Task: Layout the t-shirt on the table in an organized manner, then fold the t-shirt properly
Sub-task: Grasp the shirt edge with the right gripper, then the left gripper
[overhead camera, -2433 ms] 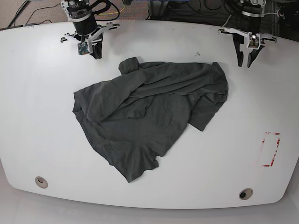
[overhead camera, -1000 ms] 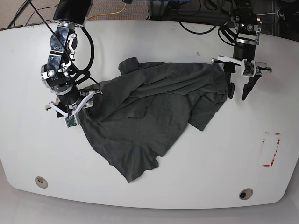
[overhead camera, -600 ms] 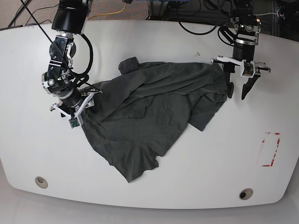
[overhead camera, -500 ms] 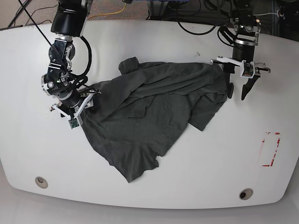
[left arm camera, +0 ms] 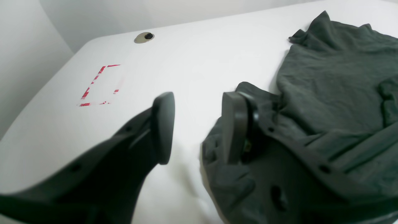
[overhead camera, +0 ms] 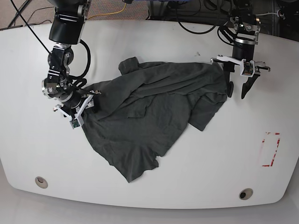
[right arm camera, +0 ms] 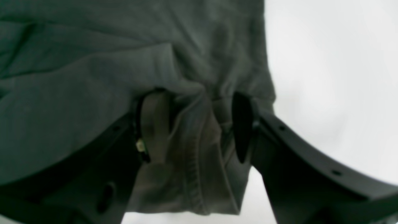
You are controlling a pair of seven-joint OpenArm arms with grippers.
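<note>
Charcoal-grey cotton, crumpled and spread wide over the middle of the white table [overhead camera: 154, 191]: the t-shirt [overhead camera: 149, 112], lying in loose folds with one pointed corner reaching toward the near edge. Over on the base view's left, the right gripper [overhead camera: 79, 108] down low at the shirt's outer edge. From the right wrist camera, a bunched hem of the t-shirt [right arm camera: 192, 149] sitting between the two spread fingers [right arm camera: 242, 130], cloth in the gap but not squeezed tight; jaws apart, with fabric draped against the inner pad on one side. Bare white table just beyond the hem.

Across on the base view's right, the left gripper [overhead camera: 236, 91] pointing down at the shirt's other edge. From the left wrist camera, jaws clearly parted, nothing pinched, white tabletop showing in the gap [left arm camera: 197, 127]. One finger [left arm camera: 163, 124] over bare table, the other just beside or touching the dark cloth edge; cannot tell which. Red tape mark [left arm camera: 99, 85] and a round grommet hole [left arm camera: 144, 37] farther off on the table surface, well apart from the shirt.
</note>
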